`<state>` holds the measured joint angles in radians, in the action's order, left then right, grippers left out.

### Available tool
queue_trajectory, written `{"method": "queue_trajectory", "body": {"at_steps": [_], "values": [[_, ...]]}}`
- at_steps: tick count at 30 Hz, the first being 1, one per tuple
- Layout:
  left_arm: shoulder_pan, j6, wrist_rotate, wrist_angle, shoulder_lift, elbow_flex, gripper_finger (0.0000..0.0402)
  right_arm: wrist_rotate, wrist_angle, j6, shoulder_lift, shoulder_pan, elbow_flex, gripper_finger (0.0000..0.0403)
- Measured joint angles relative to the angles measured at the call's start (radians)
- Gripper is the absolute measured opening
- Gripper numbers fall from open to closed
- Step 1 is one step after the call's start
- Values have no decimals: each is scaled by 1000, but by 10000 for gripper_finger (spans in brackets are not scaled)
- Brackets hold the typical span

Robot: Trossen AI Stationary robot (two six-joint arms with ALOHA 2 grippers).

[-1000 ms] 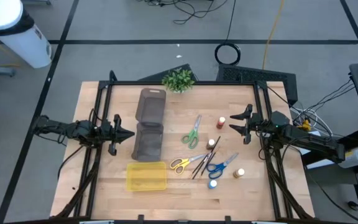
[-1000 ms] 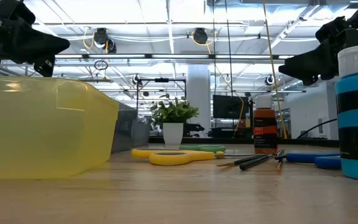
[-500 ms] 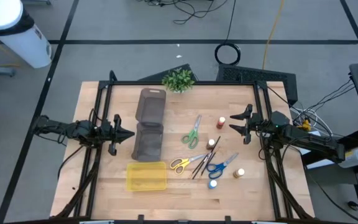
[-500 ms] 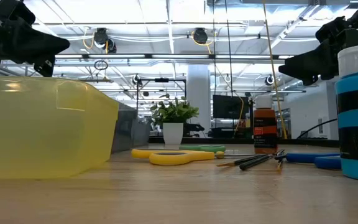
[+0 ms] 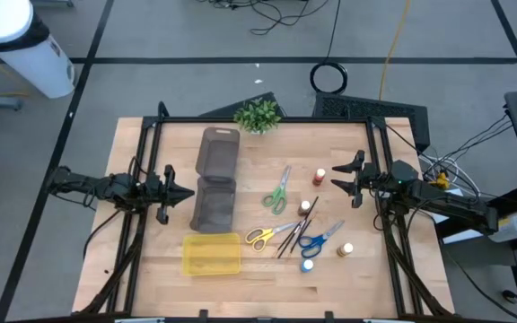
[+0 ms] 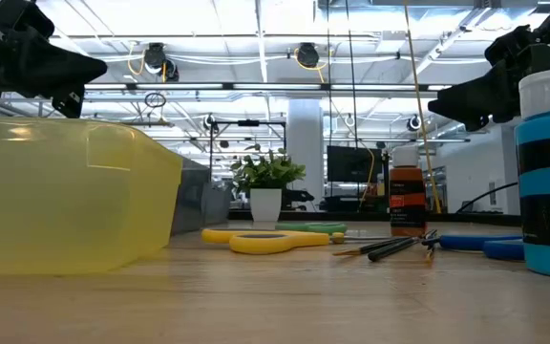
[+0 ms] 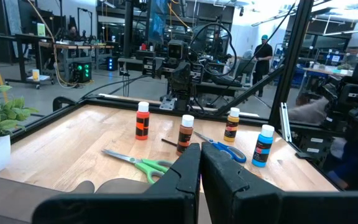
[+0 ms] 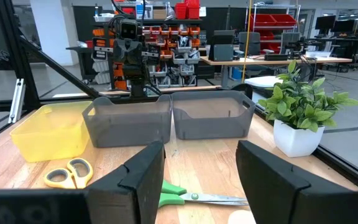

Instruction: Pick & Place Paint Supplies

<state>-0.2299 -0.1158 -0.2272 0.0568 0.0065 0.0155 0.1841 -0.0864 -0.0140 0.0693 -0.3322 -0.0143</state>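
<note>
Paint supplies lie flat on the wooden table right of centre: green scissors (image 5: 278,190), yellow scissors (image 5: 263,237), blue scissors (image 5: 319,236) and thin dark brushes (image 5: 294,235). Small bottles stand upright among them: a red one (image 5: 319,176), a white-capped one (image 5: 305,207), another (image 5: 346,250) and a blue one (image 5: 307,266). My left gripper (image 5: 187,195) hovers shut and level at the left side, beside the grey organiser (image 5: 215,179); its fingers (image 7: 191,167) meet with nothing between them. My right gripper (image 5: 335,177) hovers open and level at the right side, near the red bottle, its fingers (image 8: 143,168) wide apart and empty.
A yellow tray (image 5: 211,254) sits near the front edge, below the long dark grey organiser. A small potted plant (image 5: 258,116) stands at the far edge. A black frame (image 5: 151,135) borders the table. People and workbenches show in the room beyond.
</note>
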Motion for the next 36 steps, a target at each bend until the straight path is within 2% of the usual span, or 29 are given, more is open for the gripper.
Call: {"method": "queue_trajectory", "body": {"at_steps": [36], "values": [[0,0,0,0,0,0,21,0,-20,0,0,0,0,185]]}}
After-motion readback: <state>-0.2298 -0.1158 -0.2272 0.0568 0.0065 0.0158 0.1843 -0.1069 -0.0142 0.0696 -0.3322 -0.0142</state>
